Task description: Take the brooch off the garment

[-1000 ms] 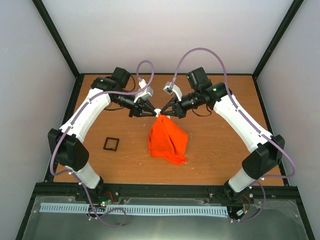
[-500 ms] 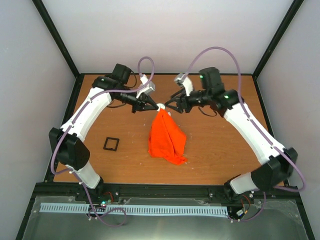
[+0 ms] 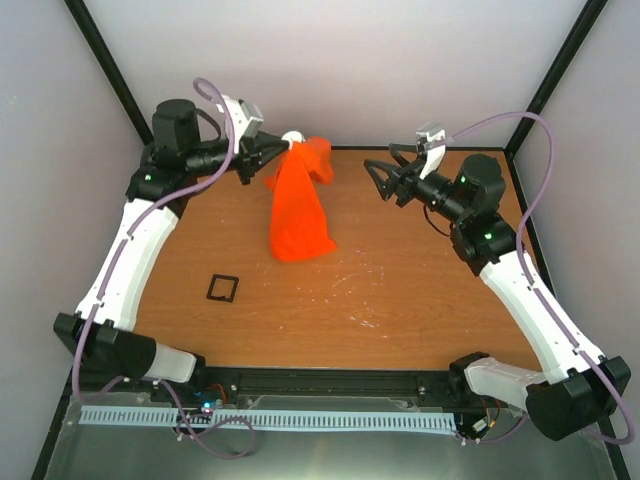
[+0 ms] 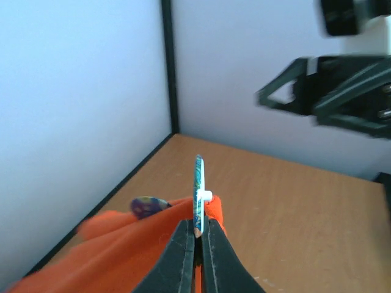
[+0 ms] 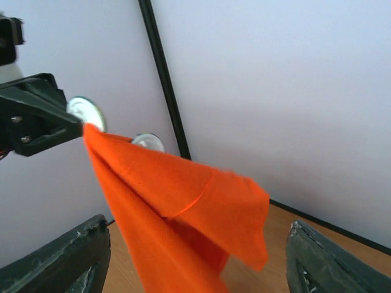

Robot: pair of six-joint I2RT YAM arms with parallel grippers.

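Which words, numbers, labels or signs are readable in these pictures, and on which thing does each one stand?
None can be read.
The brooch in the left gripper is seen edge-on; it has a coloured pattern, too blurred to show any letters.
The garment is plain orange, with no print.

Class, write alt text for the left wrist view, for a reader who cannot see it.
The left claw is shut on a brooch seen edge-on, with an orange shirt bunched below it. A second badge sits on the cloth to the left, and the open right claw is blurred at upper right.
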